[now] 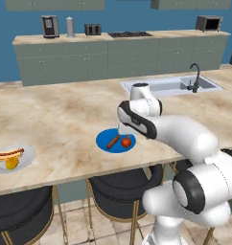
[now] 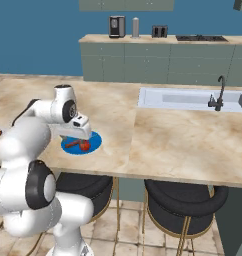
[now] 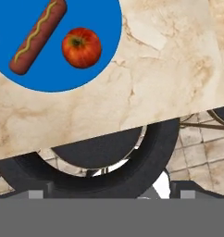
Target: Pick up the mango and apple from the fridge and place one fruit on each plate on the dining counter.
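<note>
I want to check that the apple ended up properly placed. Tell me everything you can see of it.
The apple is small, round and glossy red, with yellowish flecks and a dark stem dimple facing the hand camera. It rests free on the blue plate, beside a brown sausage with a mustard line, apart from it. The plate sits near the counter edge, above a black stool.

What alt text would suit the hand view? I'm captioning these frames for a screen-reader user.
A red apple lies beside a brown sausage with a mustard line on a bright blue plate, which sits on the beige marbled dining counter. Past the counter's edge are a black round stool and tiled floor. The open gripper holds nothing.
</note>
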Robot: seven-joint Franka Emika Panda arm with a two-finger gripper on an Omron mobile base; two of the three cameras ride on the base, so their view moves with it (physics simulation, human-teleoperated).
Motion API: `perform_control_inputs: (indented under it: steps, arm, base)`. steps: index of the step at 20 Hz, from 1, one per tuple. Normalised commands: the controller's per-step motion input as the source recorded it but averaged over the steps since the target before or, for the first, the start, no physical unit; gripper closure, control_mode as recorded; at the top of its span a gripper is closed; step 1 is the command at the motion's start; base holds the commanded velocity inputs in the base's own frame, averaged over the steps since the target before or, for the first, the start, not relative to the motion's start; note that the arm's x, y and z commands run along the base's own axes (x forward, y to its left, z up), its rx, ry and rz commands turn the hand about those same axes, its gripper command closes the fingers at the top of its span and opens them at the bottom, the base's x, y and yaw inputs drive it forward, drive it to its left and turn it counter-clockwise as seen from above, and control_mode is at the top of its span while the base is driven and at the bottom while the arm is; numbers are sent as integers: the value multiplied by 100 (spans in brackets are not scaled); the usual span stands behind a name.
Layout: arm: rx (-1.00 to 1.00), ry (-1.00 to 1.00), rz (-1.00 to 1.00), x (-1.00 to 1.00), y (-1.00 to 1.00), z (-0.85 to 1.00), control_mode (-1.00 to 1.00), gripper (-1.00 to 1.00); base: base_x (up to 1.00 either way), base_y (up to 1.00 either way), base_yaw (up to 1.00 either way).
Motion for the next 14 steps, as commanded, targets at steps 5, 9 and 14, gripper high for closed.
perform_control_inputs:
  steps: [5,9,14]
  arm:
    - [10,-11,-1,-100,-65,8,-100,-100]
    - [6,-8,0,-100,-51,24,-100,-100]
    - [0,-8,0,-100,-8,38,-100,-100]
  base:
    - [0,0,0]
    - [0,0,0]
    - [0,0,0]
